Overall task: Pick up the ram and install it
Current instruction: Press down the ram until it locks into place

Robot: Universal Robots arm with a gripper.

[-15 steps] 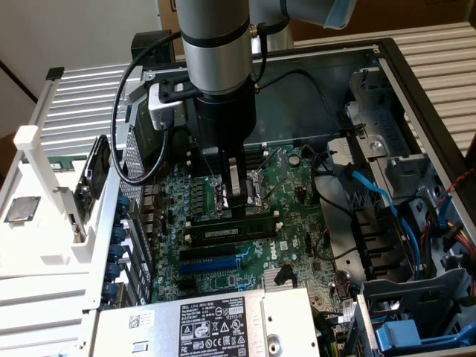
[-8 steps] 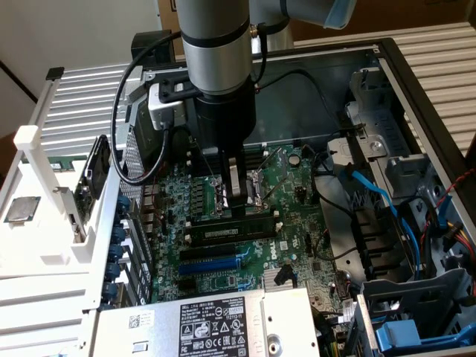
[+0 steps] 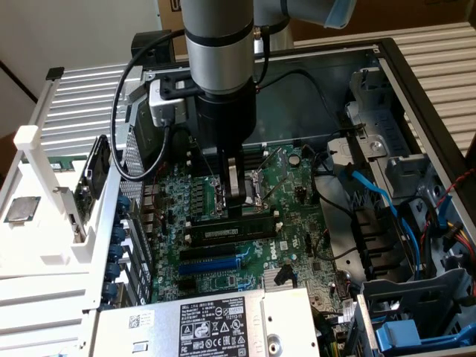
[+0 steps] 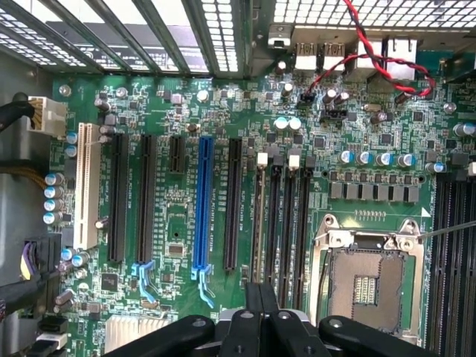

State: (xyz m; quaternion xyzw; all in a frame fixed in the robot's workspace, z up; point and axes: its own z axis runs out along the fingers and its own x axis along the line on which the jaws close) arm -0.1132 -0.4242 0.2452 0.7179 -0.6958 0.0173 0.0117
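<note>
The ram [image 3: 230, 231] is a long dark green stick with a white label. It stands on edge in a slot on the motherboard [image 3: 294, 223], between the processor socket and the long black slots. In the wrist view the ram [image 4: 259, 223] shows edge-on as a thin brownish line in the first of several parallel memory slots. My gripper [image 3: 238, 199] hangs just above and behind it, over the socket area. The gripper [image 4: 260, 316] is shut, its fingers pressed together with nothing between them and lined up with the ram's slot. I cannot tell whether they touch the stick.
The open processor socket [image 4: 368, 275] lies beside the memory slots. A blue slot [image 4: 201, 208] and black slots run parallel. The power supply [image 3: 208, 323] sits at the front. Blue cables [image 3: 372, 186] and drive cages fill the exterior view's right. A white rack [image 3: 44, 223] stands outside the case.
</note>
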